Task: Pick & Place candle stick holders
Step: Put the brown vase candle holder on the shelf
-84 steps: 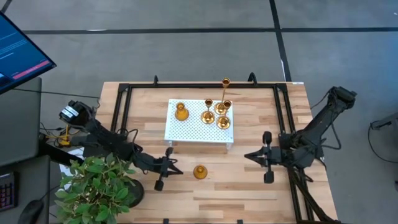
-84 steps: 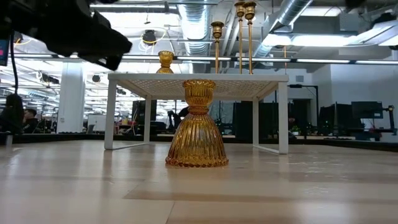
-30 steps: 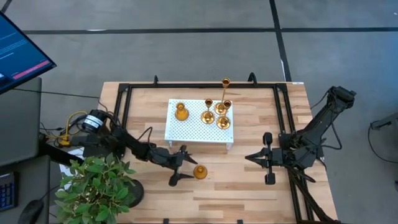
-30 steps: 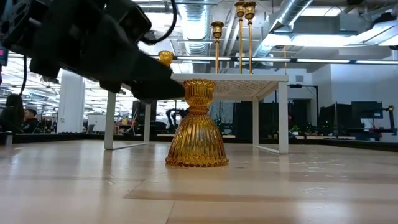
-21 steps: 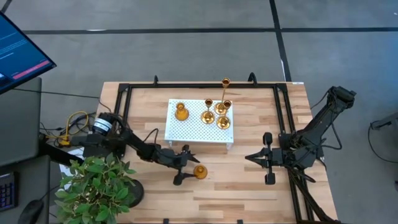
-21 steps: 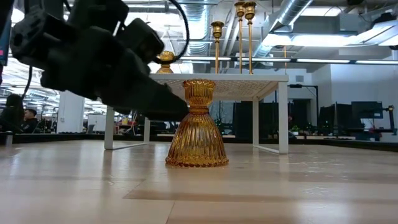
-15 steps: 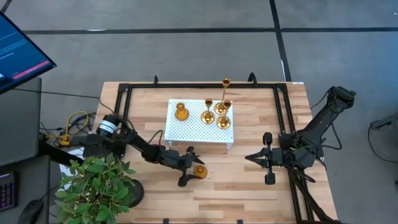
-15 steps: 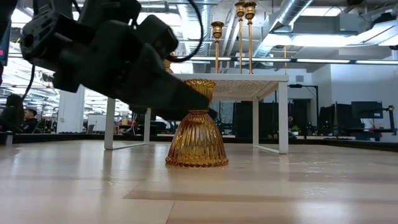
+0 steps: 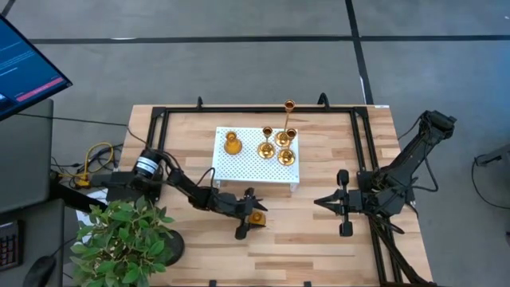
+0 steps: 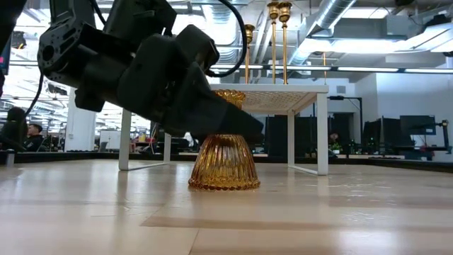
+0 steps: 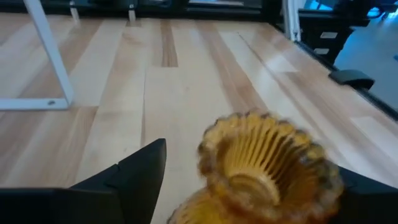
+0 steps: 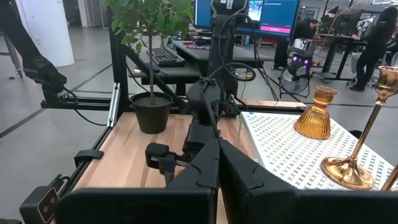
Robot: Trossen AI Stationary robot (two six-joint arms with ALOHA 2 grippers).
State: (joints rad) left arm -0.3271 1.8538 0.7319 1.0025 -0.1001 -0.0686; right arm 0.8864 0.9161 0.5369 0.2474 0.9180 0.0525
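ribbed, seemingly glass holder (image 10: 224, 161), wooden table (image 9: 319, 239)

A white perforated tray (image 9: 253, 162) stands on the wooden table (image 9: 319, 239).
A potted plant (image 9: 126, 238) sits at the table's corner, near a monitor (image 9: 24, 68).

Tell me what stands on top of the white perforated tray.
On the white tray stand four gold candle stick holders, three clustered, one squat holder apart. Nothing shows beneath it.

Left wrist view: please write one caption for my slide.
Open left gripper straddling amber candle stick holder on the wooden table.
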